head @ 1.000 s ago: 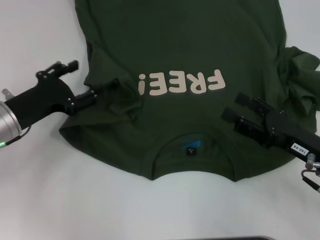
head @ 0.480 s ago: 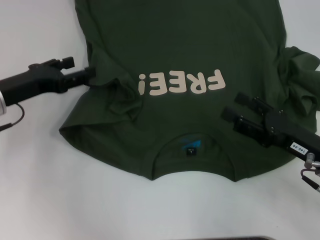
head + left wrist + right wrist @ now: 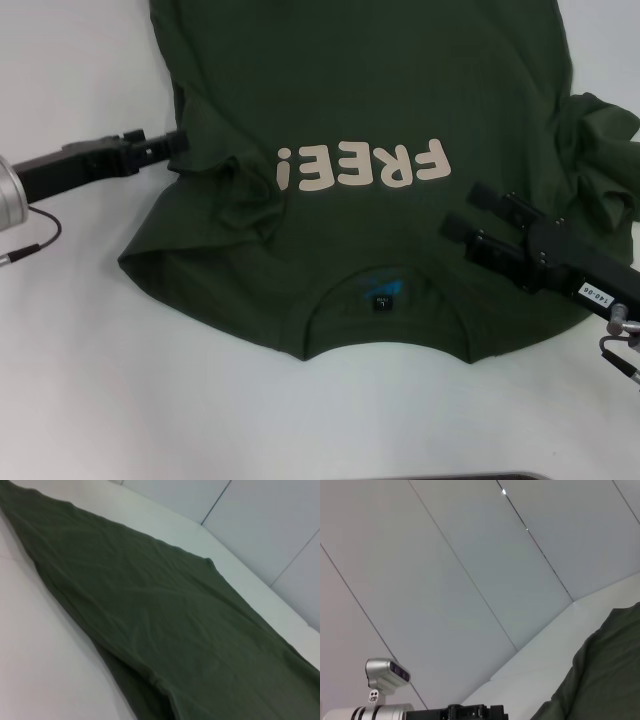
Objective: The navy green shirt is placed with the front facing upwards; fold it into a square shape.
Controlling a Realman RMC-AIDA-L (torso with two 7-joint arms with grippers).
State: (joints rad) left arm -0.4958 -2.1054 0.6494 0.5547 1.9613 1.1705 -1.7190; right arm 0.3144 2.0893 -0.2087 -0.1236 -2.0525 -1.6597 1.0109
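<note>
The navy green shirt lies spread on the white table, front up, with its collar toward me and the cream "FREE!" lettering upside down. Its left sleeve is bunched onto the chest and its right sleeve is crumpled at the side. My left gripper reaches in from the left and meets the shirt's left edge just above the bunched sleeve. My right gripper hovers open over the right shoulder area. The left wrist view shows the shirt's cloth lying flat.
White table surface surrounds the shirt on the left and in front. A dark edge shows at the very front. In the right wrist view, wall panels rise behind the table, with a shirt corner in sight.
My left arm has swung away from me and turned, its tip going from the bunched sleeve to the shirt's left edge farther up. The right arm has stayed put.
</note>
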